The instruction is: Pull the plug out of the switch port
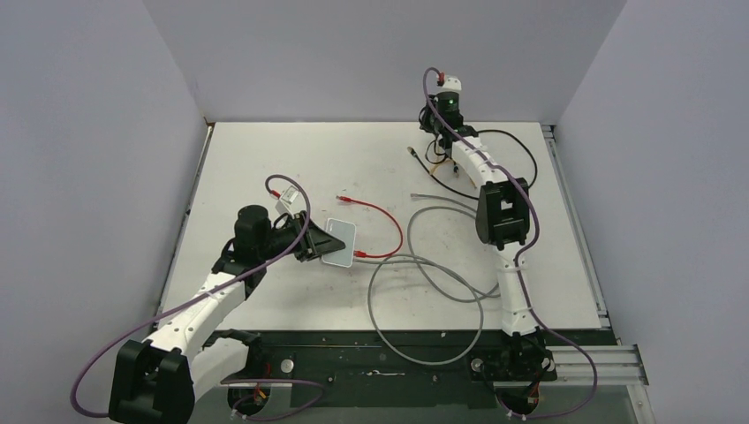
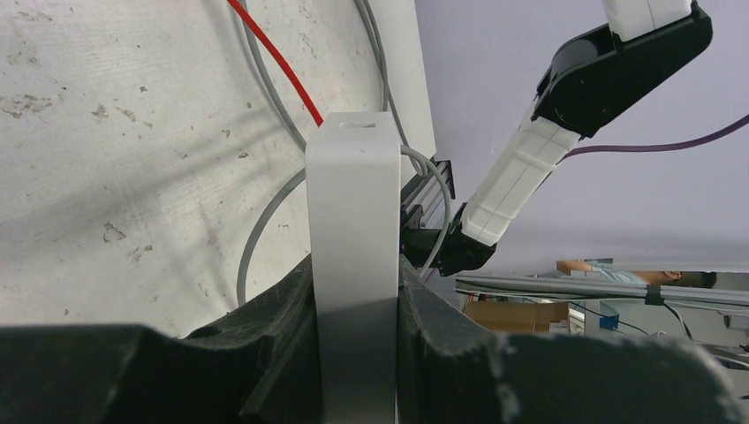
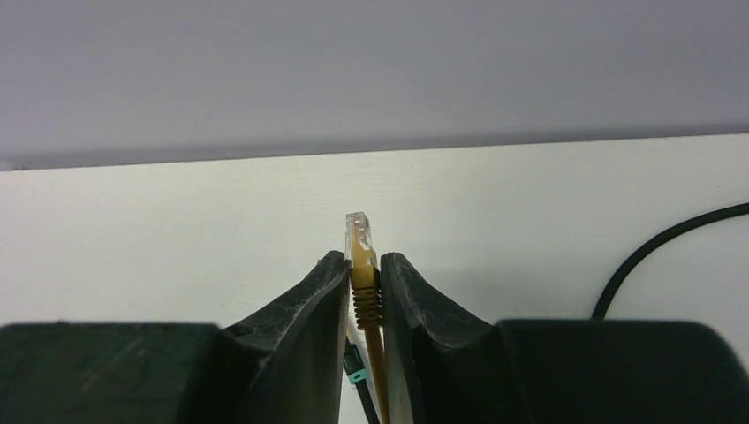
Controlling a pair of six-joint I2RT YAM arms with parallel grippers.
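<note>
Left gripper pinches pale switch box edgewise, left of centre on table. Red cable meets its near-right edge (which socket, cannot tell). Right gripper, at the back, well apart from box, is clamped on clear plug of tan cable.

Pale scuffed surface; red cable curving mid-surface; grey cable in loose loops centre-right, overhanging near edge; black cable far right

Pale lilac-grey walls enclose a scuffed white table on three sides.
</note>
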